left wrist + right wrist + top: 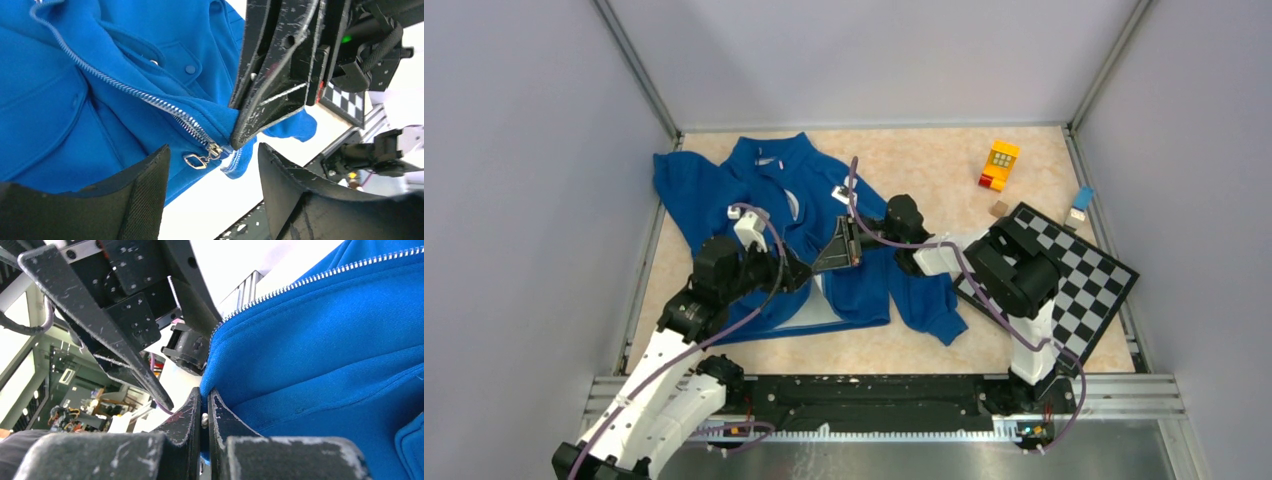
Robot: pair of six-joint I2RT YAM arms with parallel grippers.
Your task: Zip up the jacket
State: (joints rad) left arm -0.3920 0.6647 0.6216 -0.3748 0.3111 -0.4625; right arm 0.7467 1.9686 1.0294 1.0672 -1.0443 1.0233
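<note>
The blue jacket [774,190] lies spread on the table, and its lower front is lifted. My right gripper [839,250] is shut on the jacket's bottom hem [260,375] beside the zipper, with blue fabric pinched between its fingers [220,415]. In the left wrist view those fingers [265,100] clamp the hem just right of the zipper slider [215,149]. The metal pull tab [196,161] hangs to the slider's left. My left gripper [213,150] is open, its fingers on either side of the slider and pull, touching neither. The zipper teeth [125,89] run up and to the left.
A black-and-white checkerboard [1084,280] lies at the right under the right arm. A yellow and red toy block [999,165], a small brown cube [998,209] and a small blue object [1081,203] sit at the back right. Grey walls enclose the table.
</note>
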